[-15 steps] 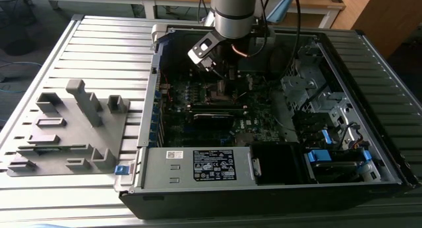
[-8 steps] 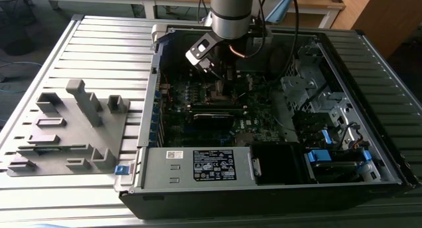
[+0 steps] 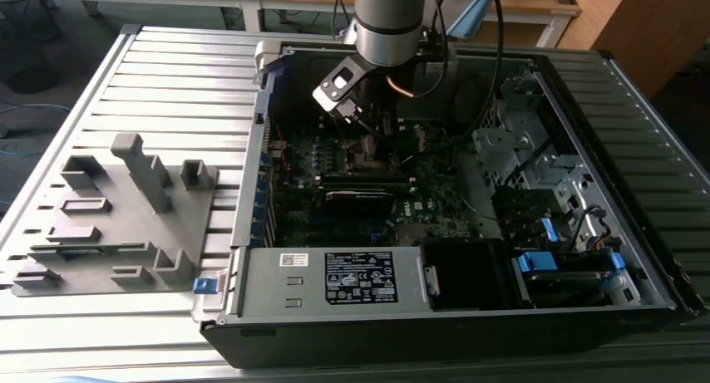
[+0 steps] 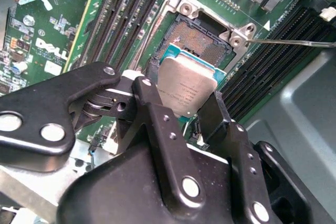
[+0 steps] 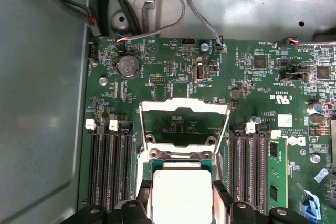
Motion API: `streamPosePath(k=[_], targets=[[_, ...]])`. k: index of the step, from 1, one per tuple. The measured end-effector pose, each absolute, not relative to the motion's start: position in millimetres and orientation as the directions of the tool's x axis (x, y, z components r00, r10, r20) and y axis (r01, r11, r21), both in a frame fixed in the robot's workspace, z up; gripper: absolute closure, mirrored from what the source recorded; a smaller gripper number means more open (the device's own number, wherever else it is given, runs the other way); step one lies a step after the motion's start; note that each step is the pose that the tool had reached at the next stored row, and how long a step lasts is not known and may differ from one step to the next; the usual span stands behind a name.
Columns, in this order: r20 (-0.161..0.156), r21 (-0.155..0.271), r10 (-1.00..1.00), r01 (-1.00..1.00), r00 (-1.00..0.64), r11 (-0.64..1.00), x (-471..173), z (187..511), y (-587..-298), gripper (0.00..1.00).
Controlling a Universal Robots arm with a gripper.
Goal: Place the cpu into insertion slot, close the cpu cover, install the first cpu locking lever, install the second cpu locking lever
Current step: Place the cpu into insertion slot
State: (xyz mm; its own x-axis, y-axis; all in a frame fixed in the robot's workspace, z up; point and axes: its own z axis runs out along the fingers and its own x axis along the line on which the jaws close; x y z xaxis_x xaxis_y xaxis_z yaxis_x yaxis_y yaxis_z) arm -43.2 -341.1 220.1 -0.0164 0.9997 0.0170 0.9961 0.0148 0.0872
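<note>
My gripper (image 4: 184,98) is shut on the cpu (image 4: 186,88), a silver-faced square chip pinched by its edges between the two black fingers (image 4: 149,90). The chip hangs tilted just above the insertion slot (image 4: 202,39), whose black contact field lies uncovered beside it. In the first wrist view the cpu (image 5: 181,198) hides most of the insertion slot (image 5: 181,154). The cpu cover (image 5: 184,104) stands swung up behind the slot. A thin metal locking lever (image 4: 289,41) sticks out sideways from the slot's corner. In the exterior view the gripper (image 3: 370,125) reaches down into the open computer case.
Long black memory slots (image 5: 110,166) flank the socket on both sides, and one stick (image 5: 276,174) is fitted. Cables (image 5: 157,3) hang along the case wall. A grey plastic fixture (image 3: 122,217) lies on the exterior view's left. The power supply (image 3: 332,279) and drive bays (image 3: 554,258) line the case's near side.
</note>
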Motion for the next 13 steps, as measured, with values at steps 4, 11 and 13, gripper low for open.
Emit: streamPosePath(k=[4,11,13], targets=[[0.017,0.087,1.000,0.996,-0.017,0.015,-43.3,220.0,-341.2,0.46],[0.016,0.087,1.000,0.996,-0.017,0.015,-43.9,215.9,-341.1,0.46],[0.016,0.087,1.000,0.996,-0.017,0.015,-46.0,215.2,-341.2,0.46]])
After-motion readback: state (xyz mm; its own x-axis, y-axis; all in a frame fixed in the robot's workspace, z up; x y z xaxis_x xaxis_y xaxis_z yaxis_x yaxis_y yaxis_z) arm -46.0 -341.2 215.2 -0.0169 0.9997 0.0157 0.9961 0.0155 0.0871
